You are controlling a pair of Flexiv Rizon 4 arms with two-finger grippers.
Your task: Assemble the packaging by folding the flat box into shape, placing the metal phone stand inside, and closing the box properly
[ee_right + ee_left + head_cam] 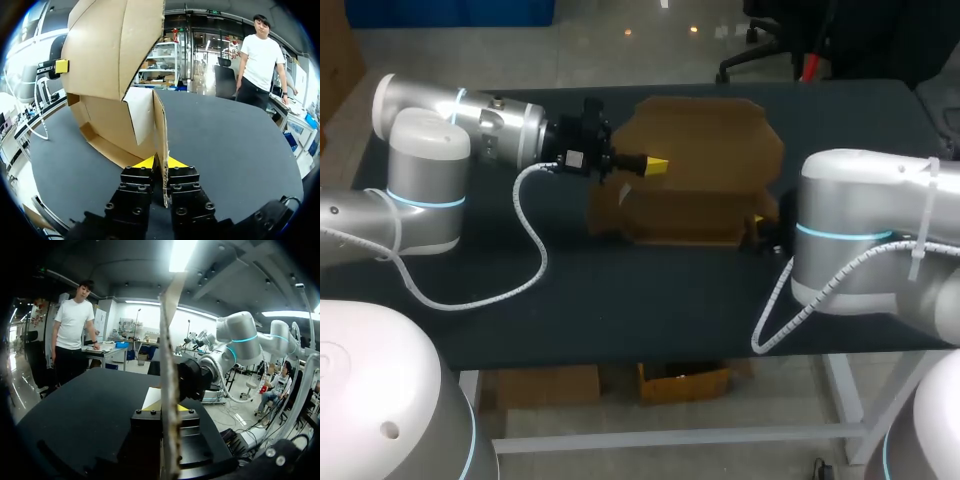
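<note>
The box [695,150] of brown cardboard stands partly folded in the middle of the dark counter [620,290]. Its large back panel rises upright, a lower tray part lies in front of it, and the flaps are open.

The left arm [430,150] comes in from the left side of the counter. The left fingers [655,165] are at the left edge of the raised panel. In the left wrist view that panel runs edge-on straight up between the two fingers, which are closed narrowly on it, one on each side.

The right arm [870,230] comes in from the right, and in the head view its large link hides most of its own hand at the box's right end. In the right wrist view the right fingers [148,163] are pressed on a thin upright side wall of the box. A yellow tip shows on each face of the wall, with only the cardboard between them.

Ahead of these fingers the box's inner walls and a short white-faced flap open out. The big panel leans over them. The yellow tip of the other arm shows at the panel's far edge.
</note>
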